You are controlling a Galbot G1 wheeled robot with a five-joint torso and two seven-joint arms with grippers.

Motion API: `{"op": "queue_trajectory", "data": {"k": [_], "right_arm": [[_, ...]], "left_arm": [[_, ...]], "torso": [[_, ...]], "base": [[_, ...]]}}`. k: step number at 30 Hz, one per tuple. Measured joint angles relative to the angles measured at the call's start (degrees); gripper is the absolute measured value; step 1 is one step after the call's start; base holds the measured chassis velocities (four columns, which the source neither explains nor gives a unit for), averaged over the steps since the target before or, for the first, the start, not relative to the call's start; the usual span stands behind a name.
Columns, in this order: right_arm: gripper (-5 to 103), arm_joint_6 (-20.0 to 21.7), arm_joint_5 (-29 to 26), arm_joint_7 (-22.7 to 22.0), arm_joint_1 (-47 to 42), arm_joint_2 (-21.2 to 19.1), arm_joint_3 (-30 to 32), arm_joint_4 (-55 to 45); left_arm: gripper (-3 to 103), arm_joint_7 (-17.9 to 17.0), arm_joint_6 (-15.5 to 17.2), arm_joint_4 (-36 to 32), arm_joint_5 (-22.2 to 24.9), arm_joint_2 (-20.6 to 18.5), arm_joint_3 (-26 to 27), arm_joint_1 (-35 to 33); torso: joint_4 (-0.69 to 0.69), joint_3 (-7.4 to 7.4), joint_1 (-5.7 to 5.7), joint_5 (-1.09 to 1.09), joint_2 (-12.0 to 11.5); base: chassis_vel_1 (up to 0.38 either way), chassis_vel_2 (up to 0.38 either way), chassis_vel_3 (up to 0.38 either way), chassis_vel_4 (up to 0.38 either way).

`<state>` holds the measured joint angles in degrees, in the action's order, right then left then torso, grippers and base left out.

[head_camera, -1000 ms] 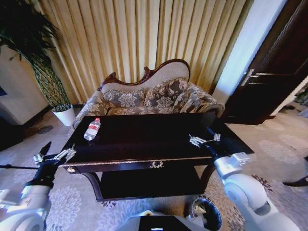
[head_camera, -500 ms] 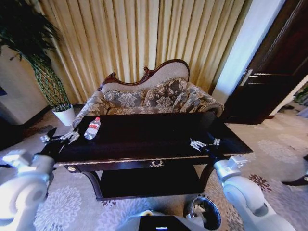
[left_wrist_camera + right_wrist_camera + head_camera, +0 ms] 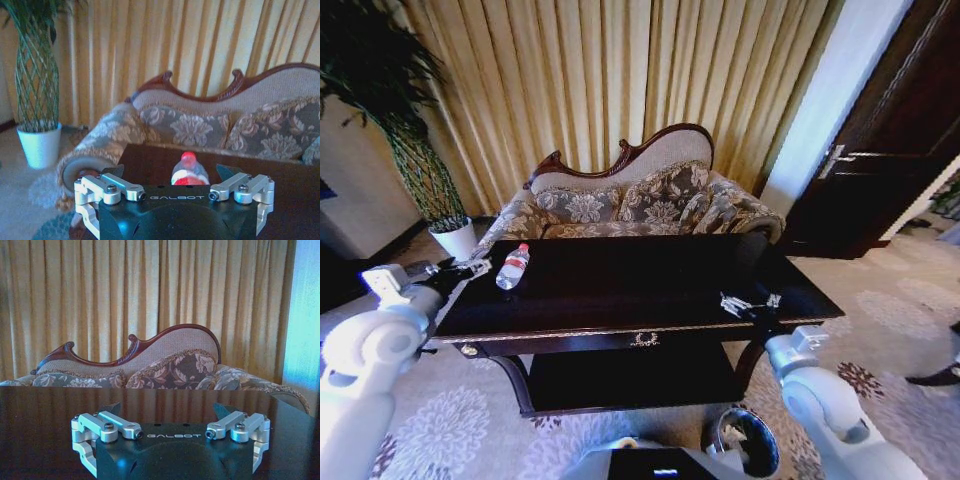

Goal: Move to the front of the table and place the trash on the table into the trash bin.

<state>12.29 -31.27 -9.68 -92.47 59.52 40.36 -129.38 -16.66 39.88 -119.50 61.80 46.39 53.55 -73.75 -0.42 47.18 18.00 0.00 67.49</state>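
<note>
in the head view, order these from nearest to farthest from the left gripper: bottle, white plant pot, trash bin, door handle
Measured from the left gripper, at the table's left end:
1. Bottle, just beside it on the table top.
2. White plant pot, on the floor behind it, by the wall.
3. Trash bin, on the floor near the robot's right side.
4. Door handle, far right on the dark door.

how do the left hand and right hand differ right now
The left hand hovers at the table's left end, right beside the bottle; the right hand sits over the table's right front with nothing near it. In the left wrist view the bottle lies just ahead, between the open fingers; the right wrist view shows bare tabletop ahead. Both are open and hold nothing.
</note>
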Motion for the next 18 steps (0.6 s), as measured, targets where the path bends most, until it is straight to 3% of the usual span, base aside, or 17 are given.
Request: {"op": "queue_trajectory", "data": {"k": [11,18], "right_arm": [[100,-0.11,0.03,-0.03,0.16,0.38,-0.34,0.05],[100,-0.27,0.16,-0.11,-0.07,0.46,0.43,0.12]], "left_arm": [[100,-0.15,1.14,5.02,-0.23,-0.52,-6.68,6.09],[100,-6.98,1.13,3.24,-2.00,2.48,-13.53,9.15]], "torso": [[-0.02,0.00,0.01,0.00,0.00],[-0.02,0.00,0.01,0.00,0.00]], "base": [[0.000,0.000,0.000,0.000],[0.000,0.000,0.000,0.000]]}}
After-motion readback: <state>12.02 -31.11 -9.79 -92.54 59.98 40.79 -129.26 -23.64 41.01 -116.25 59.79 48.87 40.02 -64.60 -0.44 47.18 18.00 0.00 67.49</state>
